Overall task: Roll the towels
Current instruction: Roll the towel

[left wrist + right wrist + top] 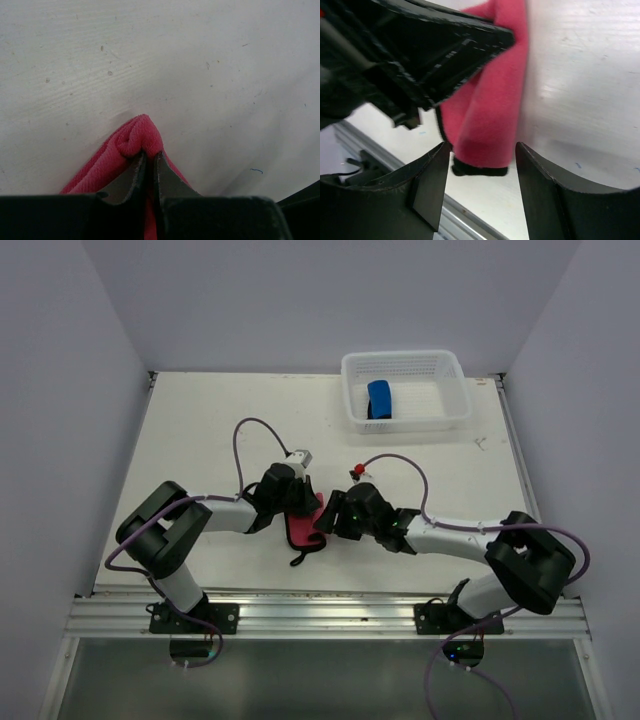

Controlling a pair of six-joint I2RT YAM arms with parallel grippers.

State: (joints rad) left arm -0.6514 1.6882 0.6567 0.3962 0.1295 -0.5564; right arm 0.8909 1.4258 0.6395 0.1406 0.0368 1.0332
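The pink-red towel (303, 531) lies partly rolled on the table near the front edge, between both grippers. My left gripper (300, 502) is shut on a folded end of it (132, 140); the fingers (167, 175) pinch the cloth. My right gripper (328, 518) is open, its fingertips (532, 155) either side of the towel's rolled end (487, 120) without touching it. The black left gripper crosses the top of the right wrist view. The blue towel (380, 399) lies rolled in the white mesh basket (449, 375) at the back right.
An aluminium rail (330, 612) runs along the table's front edge, close in front of the towel; it also shows in the right wrist view (470, 220). White walls enclose the table on three sides. Purple cables loop over both arms.
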